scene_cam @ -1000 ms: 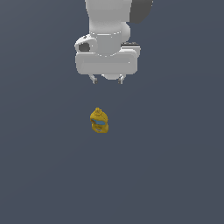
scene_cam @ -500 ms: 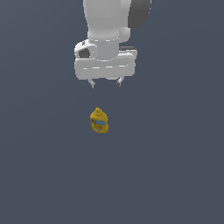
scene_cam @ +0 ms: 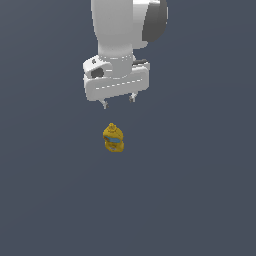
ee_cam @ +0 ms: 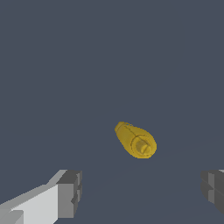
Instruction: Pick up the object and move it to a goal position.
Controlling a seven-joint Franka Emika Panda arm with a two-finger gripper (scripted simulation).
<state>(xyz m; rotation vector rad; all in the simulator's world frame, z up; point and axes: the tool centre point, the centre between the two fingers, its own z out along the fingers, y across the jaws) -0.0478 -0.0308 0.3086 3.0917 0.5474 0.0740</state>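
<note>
Approach for pickup, gripper (scene_cam: 118, 102) spread wide and empty.
Object (scene_cam: 113, 138) on the floor just below and ahead of the fingertips (ee_cam: 70, 192), untouched; best to centre over its knobbed top, descend straight, then close across the blue band.

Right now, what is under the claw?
Only the small yellow object lies below the open claw, apart from it, on the bare grey floor. The object's underside is hidden.
</note>
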